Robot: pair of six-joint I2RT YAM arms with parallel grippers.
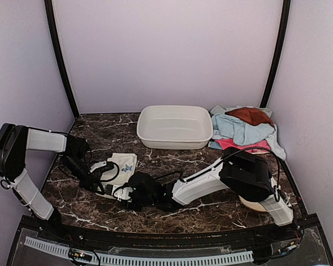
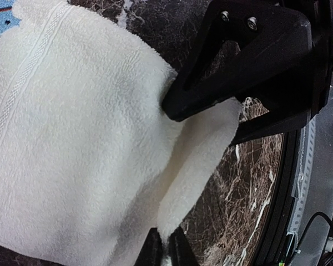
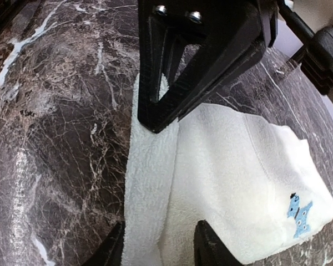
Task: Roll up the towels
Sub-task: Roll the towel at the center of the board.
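A cream-white towel with a small blue mark lies on the marble near the front left. Its near edge is folded over into a thick strip. My left gripper is shut on one end of that strip; it is also seen from above. My right gripper is open, its jaws astride the other end of the strip, and it also shows in the top view. The other towels, rust-brown, light blue and pink, lie heaped at the back right.
A white plastic basin stands at the back centre. A round beige disc lies under the right arm's elbow at the front right. The two grippers face each other closely over the towel. The table's front edge is near.
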